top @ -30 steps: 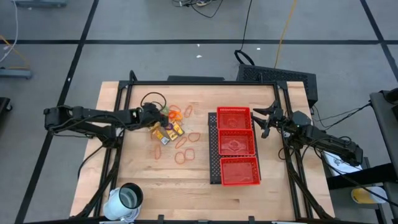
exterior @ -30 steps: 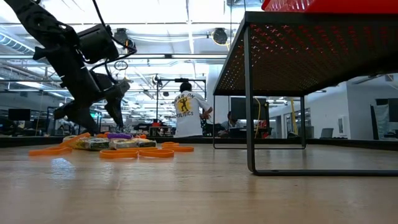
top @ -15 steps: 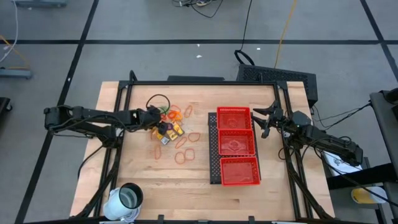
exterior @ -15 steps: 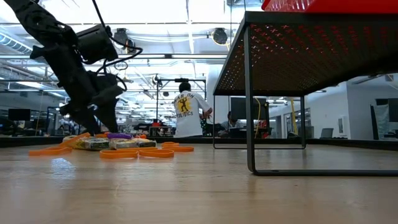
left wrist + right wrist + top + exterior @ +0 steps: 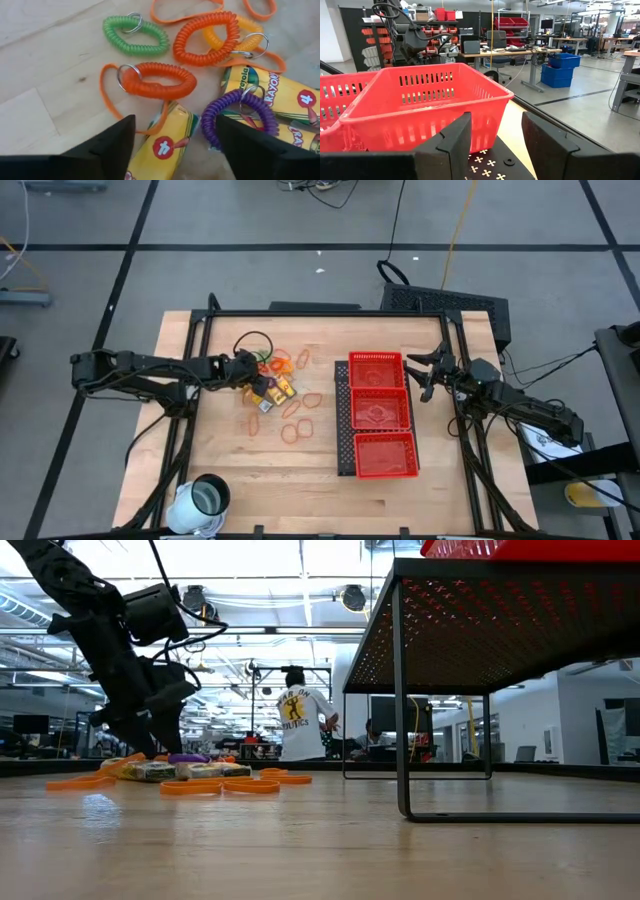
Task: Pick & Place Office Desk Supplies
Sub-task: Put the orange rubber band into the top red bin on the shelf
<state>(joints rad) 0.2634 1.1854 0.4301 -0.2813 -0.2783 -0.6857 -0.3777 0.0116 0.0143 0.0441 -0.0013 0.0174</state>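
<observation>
We see supplies heaped left of red tray: coil keyrings, crayon packet, rubber bands. Left gripper low over packet, fingers apart, gripping nothing (orange coil just ahead). Right gripper waits beside tray, fingers parted, empty.

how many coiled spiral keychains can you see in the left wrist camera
5: green coil farthest out; orange-red coil over the yellow coil; another orange-red coil mid-pile; purple coil on a crayon pack. More may be hidden.

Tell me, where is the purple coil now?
In the left wrist view, the purple coil lies in the pile on the table's left half, on the crayon boxes, just ahead of the open left gripper and beside the red coil.
</observation>
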